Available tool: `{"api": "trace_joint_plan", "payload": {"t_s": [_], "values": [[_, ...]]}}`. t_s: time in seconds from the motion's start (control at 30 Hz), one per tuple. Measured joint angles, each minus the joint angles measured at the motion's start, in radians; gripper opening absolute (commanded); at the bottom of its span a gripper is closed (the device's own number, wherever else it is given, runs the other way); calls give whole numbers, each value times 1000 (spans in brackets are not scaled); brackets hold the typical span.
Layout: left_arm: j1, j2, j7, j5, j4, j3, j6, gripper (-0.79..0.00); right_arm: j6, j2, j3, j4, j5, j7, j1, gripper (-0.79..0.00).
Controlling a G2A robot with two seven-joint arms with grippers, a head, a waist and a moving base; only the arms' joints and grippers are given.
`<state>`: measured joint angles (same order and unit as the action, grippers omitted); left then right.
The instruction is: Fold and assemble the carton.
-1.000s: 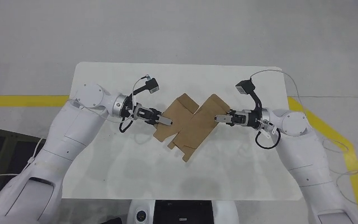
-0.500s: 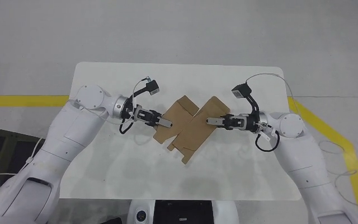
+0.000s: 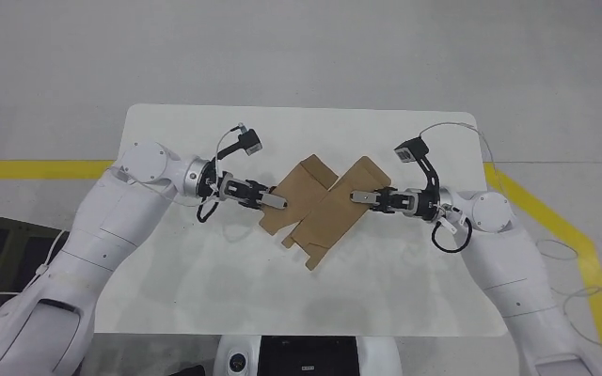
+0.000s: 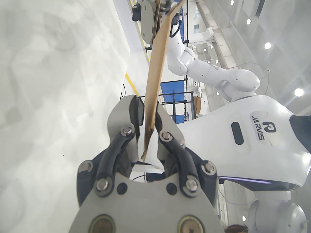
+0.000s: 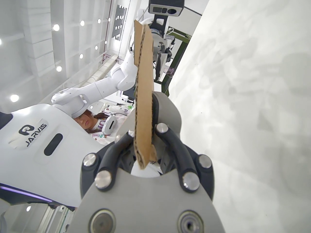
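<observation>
Flat carton [image 3: 320, 202] over the middle of the table [image 3: 188, 282], flaps unfolded. Left gripper [image 3: 274, 200] is opening around one edge, right gripper [image 3: 355, 197] is clamped on the opposite edge. Cardboard runs edge-on through both.

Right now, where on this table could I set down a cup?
The far strip of the table beyond the carton is bare, as is the strip along the near edge. The middle is crowded: left claw is opening around the carton's edge and right claw grips the carton there.
</observation>
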<state>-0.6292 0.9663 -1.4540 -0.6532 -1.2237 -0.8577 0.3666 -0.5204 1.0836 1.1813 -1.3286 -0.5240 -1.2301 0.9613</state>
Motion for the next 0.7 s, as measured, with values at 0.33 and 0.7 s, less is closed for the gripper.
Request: {"api": "trace_joint_plan", "payload": {"t_s": [0.33, 0.7], "values": [[12, 24, 146, -3, 131, -1, 98, 0, 49, 7, -4, -45, 97, 216, 12, -785], [6, 54, 343, -36, 166, -15, 49, 0, 105, 16, -22, -66, 212, 393, 18, -785]]}}
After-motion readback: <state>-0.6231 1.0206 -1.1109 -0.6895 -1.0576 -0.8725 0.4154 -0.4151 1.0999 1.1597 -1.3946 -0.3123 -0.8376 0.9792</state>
